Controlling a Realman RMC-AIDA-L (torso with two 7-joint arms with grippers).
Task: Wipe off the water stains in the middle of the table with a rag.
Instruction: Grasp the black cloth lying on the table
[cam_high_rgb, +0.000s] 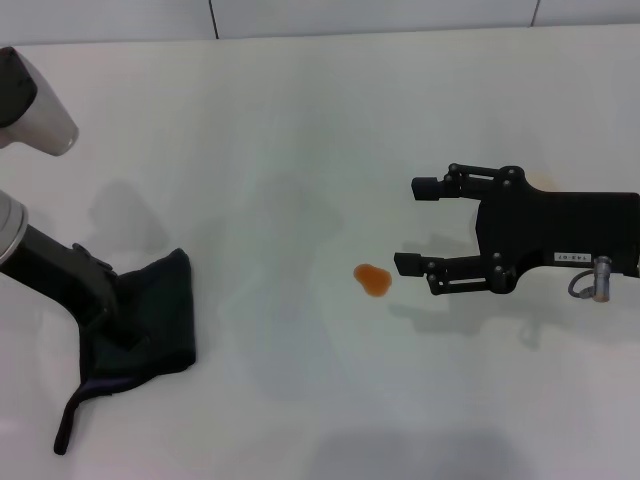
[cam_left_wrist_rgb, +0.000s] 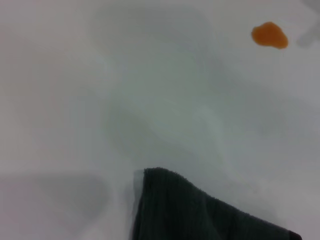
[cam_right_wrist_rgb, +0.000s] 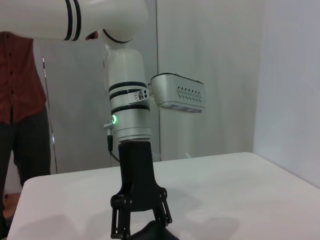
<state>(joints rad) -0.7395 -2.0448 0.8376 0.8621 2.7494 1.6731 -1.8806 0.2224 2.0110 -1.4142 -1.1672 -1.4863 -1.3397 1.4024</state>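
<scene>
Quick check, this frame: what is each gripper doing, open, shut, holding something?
Left gripper: down on the rag, fingers open; not grasping it.
Right gripper: open, empty, beside the water stains.

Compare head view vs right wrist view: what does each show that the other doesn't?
Head only: the orange water stain mid-table, and the right end effector, fingers spread open, hovering just right of the stain.

Right wrist only: the left arm's upright white forearm with a green light, and a person in a red shirt standing behind the table.

Both: the white table, the left end effector down on the dark rag. Its fingers haven't closed on the cloth.
</scene>
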